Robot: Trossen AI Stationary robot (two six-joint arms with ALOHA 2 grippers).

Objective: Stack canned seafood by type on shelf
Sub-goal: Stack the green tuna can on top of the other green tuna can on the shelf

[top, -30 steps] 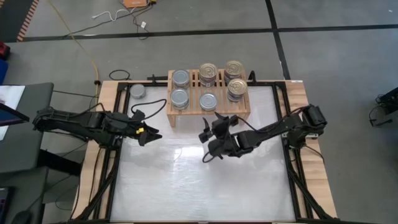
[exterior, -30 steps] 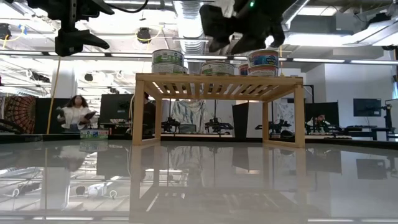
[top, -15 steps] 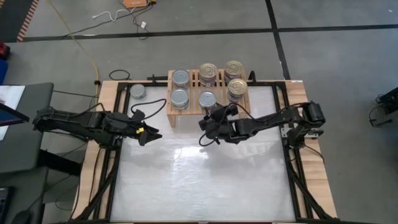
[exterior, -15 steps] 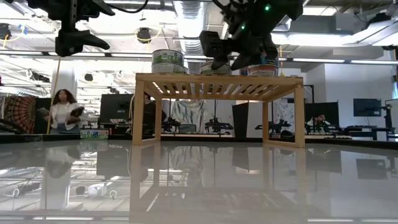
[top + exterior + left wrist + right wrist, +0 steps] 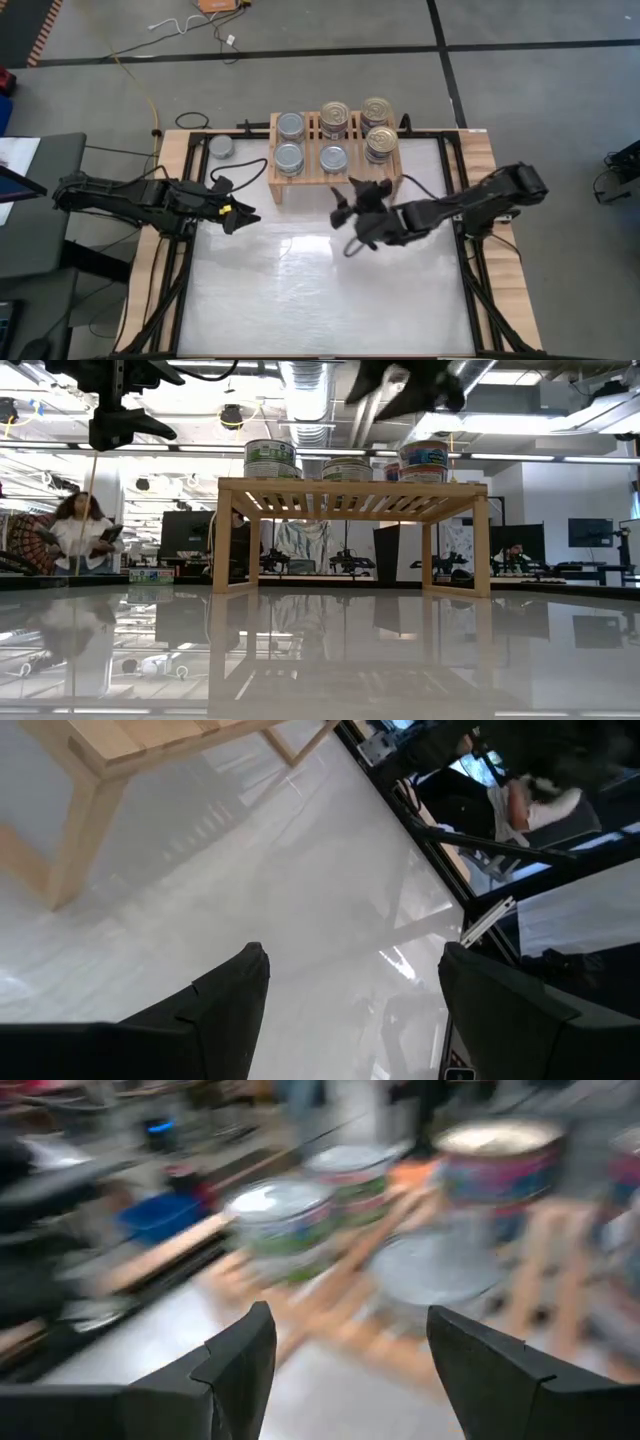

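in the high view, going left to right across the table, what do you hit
lone silver can at the table's back-left → left gripper → shelf carrying six stacks of cans → right gripper, just in front of the shelf.

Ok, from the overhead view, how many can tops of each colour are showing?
Silver-grey tops: 4 (three on the shelf, one off it)
Gold pull-ring tops: 3, all on the shelf
Total: 7 tops showing; cans stacked beneath would be hidden.
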